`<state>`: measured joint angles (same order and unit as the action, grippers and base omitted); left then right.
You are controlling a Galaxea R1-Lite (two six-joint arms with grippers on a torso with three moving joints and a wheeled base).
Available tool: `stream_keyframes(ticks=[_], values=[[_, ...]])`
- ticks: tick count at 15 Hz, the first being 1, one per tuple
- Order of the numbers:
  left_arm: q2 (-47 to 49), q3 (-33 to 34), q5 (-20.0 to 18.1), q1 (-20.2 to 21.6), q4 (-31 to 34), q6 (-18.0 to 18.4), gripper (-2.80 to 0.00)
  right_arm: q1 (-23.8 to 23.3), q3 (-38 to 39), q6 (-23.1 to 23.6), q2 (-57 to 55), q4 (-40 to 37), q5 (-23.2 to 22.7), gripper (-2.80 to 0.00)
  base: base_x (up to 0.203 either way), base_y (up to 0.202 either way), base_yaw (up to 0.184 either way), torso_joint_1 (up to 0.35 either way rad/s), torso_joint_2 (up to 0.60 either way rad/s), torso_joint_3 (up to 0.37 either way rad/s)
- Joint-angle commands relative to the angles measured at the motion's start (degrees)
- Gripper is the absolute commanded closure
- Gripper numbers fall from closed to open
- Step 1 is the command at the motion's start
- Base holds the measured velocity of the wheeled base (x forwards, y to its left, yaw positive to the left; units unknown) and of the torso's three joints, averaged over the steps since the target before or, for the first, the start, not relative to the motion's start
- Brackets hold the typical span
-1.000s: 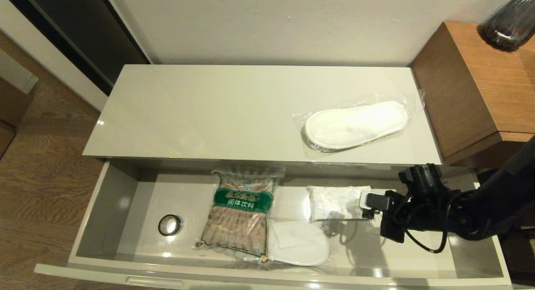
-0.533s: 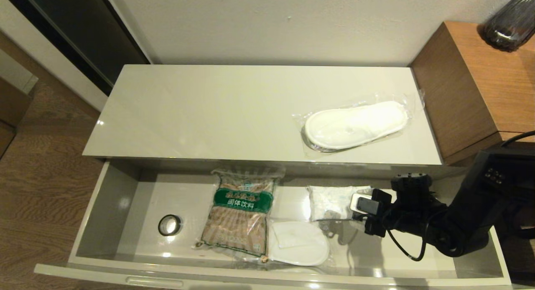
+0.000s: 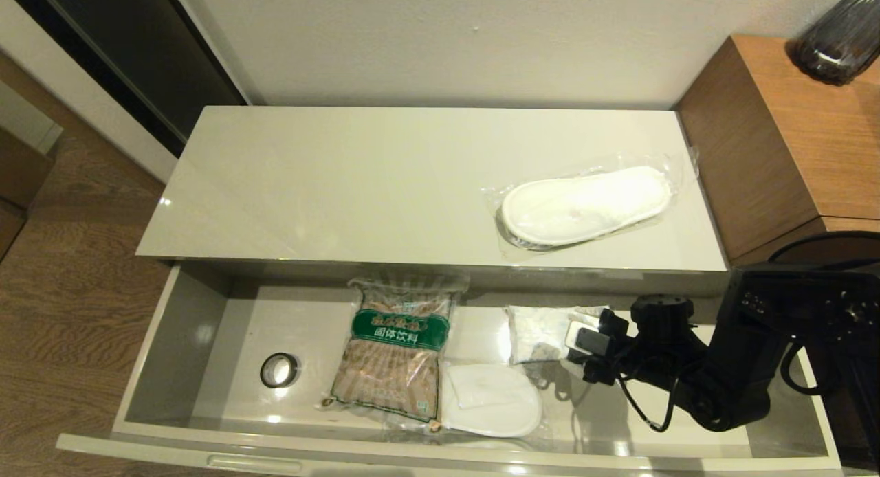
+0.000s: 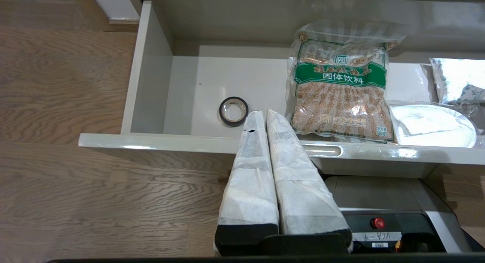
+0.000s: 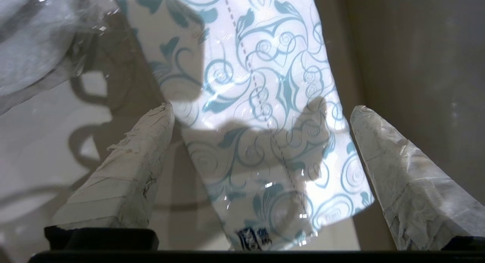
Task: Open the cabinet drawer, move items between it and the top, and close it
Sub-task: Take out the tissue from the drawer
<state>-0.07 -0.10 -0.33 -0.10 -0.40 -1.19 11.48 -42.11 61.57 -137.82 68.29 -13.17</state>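
Observation:
The cabinet drawer [image 3: 180, 339] stands pulled out below the top [image 3: 357, 181]. One pack of white slippers [image 3: 584, 205] lies on the top at the right; a second white slipper [image 3: 491, 399] lies in the drawer. The tissue pack [image 3: 540, 333] rests in the drawer's right half. My right gripper [image 3: 579, 351] is down inside the drawer at the pack's right end, open. In the right wrist view its fingers [image 5: 146, 153] straddle the blue-printed tissue pack [image 5: 261, 85], apart from it. My left gripper [image 4: 261, 113] is shut and empty, in front of the drawer's front [image 4: 170, 141].
A brown packet with a green band [image 3: 393, 350] and a small black tape roll [image 3: 279, 370] lie in the drawer's left and middle. A taller orange-brown wooden surface [image 3: 790, 140] with a dark vase [image 3: 842, 40] stands to the right. Wood floor lies to the left.
My right arm has moved left along the drawer, bringing its open gripper over the right end of the tissue pack. Nothing else has moved.

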Motion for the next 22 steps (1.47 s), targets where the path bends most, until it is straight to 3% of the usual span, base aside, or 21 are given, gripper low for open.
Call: stream_keyframes(ticks=[1, 7, 8, 9, 22], values=[[0.1, 0.0, 0.0, 0.0, 0.0, 0.0, 0.00, 0.0, -1.4, 0.1, -2.5, 0.9, -0.1, -2.80, 0.000, 0.000, 0.000, 0.000, 0.00, 0.000], [0.1, 0.0, 0.0, 0.0, 0.0, 0.0, 0.00, -0.1, -6.8, -1.4, -5.3, 3.3, -0.1, -2.80, 0.000, 0.000, 0.000, 0.000, 0.00, 0.000], [0.1, 0.0, 0.0, 0.0, 0.0, 0.0, 0.00, -0.1, -7.5, -1.4, -5.4, 3.3, -0.1, -2.68, 0.000, 0.000, 0.000, 0.000, 0.00, 0.000], [0.1, 0.0, 0.0, 0.0, 0.0, 0.0, 0.00, -0.1, -7.5, -1.4, -5.4, 3.3, -0.1, 0.00, 0.000, 0.000, 0.000, 0.000, 0.00, 0.000], [0.1, 0.0, 0.0, 0.0, 0.0, 0.0, 0.00, -1.4, -6.2, -1.9, -3.1, 2.7, -0.1, 0.00, 0.000, 0.000, 0.000, 0.000, 0.00, 0.000]])
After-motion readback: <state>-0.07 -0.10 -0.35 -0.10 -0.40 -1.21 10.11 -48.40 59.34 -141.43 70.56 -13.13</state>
